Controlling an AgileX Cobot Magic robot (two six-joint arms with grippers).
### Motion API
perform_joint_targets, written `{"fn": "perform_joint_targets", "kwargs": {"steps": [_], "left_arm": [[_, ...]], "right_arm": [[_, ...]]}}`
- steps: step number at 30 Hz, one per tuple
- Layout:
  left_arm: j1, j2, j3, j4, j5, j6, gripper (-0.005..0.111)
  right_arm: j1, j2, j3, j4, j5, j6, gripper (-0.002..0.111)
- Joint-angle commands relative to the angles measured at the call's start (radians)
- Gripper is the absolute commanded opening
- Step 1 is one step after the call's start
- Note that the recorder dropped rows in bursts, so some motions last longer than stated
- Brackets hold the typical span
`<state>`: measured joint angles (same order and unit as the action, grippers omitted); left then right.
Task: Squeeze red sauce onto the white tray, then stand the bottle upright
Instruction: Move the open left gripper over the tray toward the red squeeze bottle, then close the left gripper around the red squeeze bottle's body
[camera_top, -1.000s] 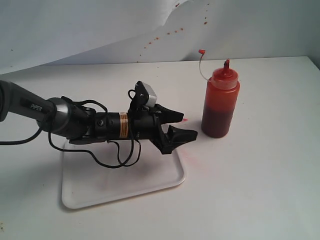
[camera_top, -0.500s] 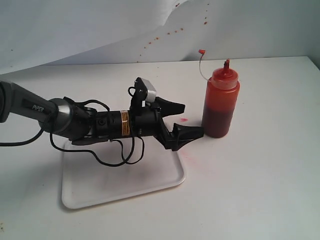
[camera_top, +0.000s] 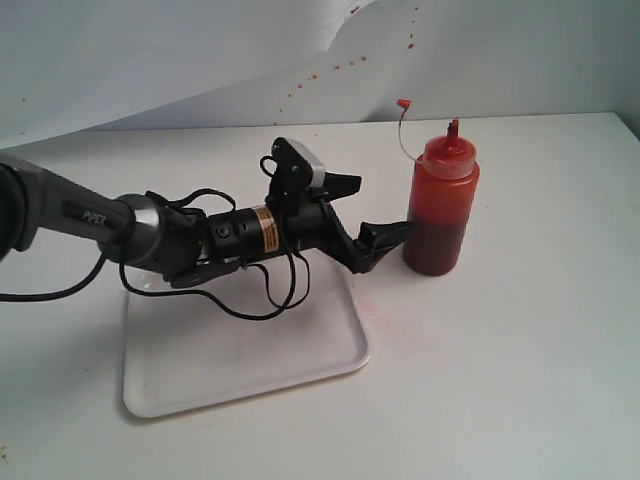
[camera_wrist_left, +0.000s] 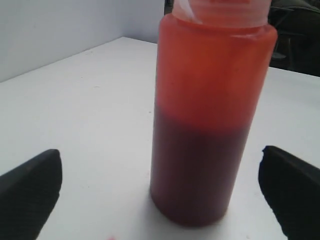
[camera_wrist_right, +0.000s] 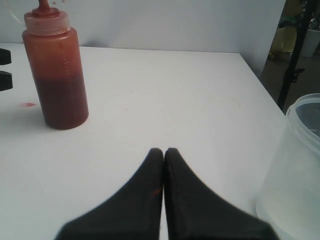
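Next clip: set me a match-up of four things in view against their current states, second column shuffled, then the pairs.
Column one:
1 left hand
2 right hand
3 bottle
4 white tray

Column two:
A shut, fingertips together
B upright, partly filled with red sauce
C open, facing the bottle
D lying flat, low rim

Pairs: 1-C; 2-A; 3-B; 4-D

The bottle (camera_top: 440, 210) stands right before the left hand (camera_top: 383, 204).
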<state>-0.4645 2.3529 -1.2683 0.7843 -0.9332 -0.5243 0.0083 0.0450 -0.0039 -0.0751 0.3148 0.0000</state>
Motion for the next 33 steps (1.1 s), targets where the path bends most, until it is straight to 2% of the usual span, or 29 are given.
{"fn": "perform_joint_targets", "kwargs": {"steps": [1, 6, 15, 26, 33], "left_arm": [[-0.045, 0.058, -0.075, -0.004, 0.02, 0.003, 0.105], [-0.083, 0.138, -0.145, -0.008, 0.054, 0.003, 0.105], [-0.089, 0.223, -0.259, -0.004, 0.057, 0.003, 0.105], [-0.144, 0.315, -0.402, 0.011, 0.098, 0.01, 0.105], [-0.146, 0.345, -0.449, 0.011, 0.103, 0.01, 0.105]], "right_arm": [[-0.008, -0.007, 0.004, 0.001, -0.005, 0.0, 0.0], [-0.008, -0.007, 0.004, 0.001, -0.005, 0.0, 0.0], [-0.008, -0.007, 0.004, 0.001, -0.005, 0.0, 0.0], [-0.008, -0.007, 0.004, 0.001, -0.005, 0.0, 0.0], [-0.008, -0.007, 0.004, 0.001, -0.005, 0.0, 0.0]]}}
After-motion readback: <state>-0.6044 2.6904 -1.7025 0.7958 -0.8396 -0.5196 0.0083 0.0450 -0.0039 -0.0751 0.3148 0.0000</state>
